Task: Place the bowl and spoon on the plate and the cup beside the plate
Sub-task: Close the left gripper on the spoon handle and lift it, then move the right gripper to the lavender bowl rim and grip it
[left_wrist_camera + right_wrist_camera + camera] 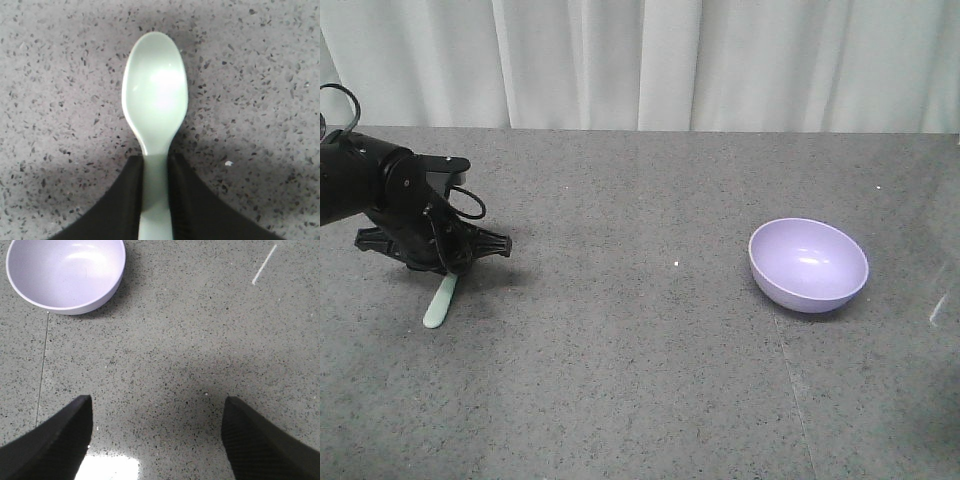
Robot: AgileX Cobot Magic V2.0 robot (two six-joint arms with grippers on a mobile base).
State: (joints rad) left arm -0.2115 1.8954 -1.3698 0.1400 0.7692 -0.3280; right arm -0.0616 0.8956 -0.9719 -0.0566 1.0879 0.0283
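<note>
grey speckled tabletop (640, 390) | white curtain (640, 60) behind | left end effector (449, 260) clamped on spoon (156, 90) | right end effector (157, 412) apart

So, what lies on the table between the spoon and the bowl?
Between spoon and bowl the table is bare, except one tiny white speck; the front-facing view shows this.

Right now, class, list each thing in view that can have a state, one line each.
spoon: handle clamped, head facing up
bowl: upright, empty, untouched
left gripper: shut on the spoon's handle
right gripper: open, holding nothing
</note>
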